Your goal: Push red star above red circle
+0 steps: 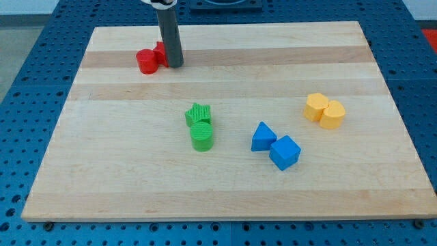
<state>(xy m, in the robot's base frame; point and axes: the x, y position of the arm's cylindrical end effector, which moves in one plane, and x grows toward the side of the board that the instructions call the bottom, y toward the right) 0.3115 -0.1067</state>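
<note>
The red circle [146,61] lies near the view's top left on the wooden board [225,184]. The red star [160,52] sits just to its upper right, touching it, and is partly hidden behind the rod. My tip [175,65] rests on the board right beside the star, on its right side, slightly below it.
A green star [199,113] and green circle [202,136] sit together mid-board. A blue triangle [263,137] and blue cube [285,152] lie right of them. A yellow hexagon [315,106] and yellow heart [333,115] sit at the view's right.
</note>
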